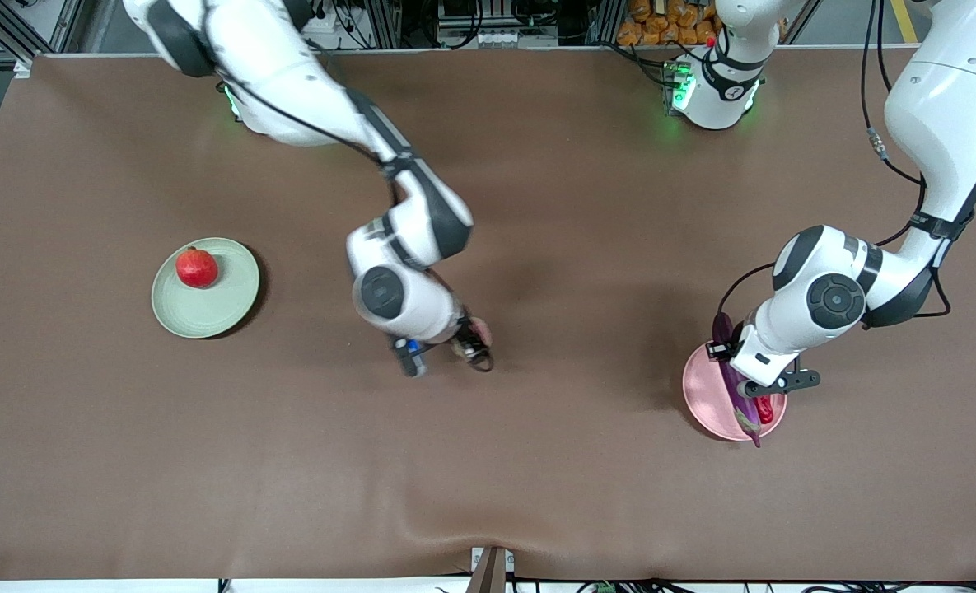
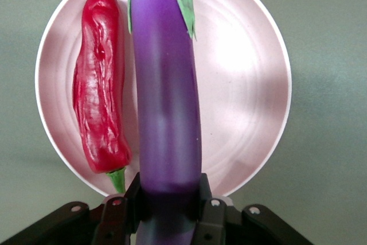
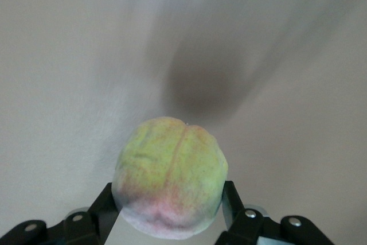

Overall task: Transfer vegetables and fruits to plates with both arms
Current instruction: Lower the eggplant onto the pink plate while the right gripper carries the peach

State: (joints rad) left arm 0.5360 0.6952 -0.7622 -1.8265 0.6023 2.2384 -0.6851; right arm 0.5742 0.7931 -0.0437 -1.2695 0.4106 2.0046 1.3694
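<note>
Left pincer point(image 2: 170, 205) clamped on eggplant point(image 2: 166, 101) over pink plate point(image 2: 246, 84), right pincer point(image 3: 170, 213) clamped on peach point(image 3: 170, 177)

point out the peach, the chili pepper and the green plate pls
peach point(image 3: 170, 177): right wrist view, middle of its skin.
chili pepper point(image 2: 98, 83): left wrist view, mid-body, on the pink plate.
green plate point(image 1: 207, 317): front view, bare surface near its rim.

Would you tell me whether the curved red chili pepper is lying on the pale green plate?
No, the curved red chili pepper lies on the round pink plate, beside the long purple eggplant.
</note>
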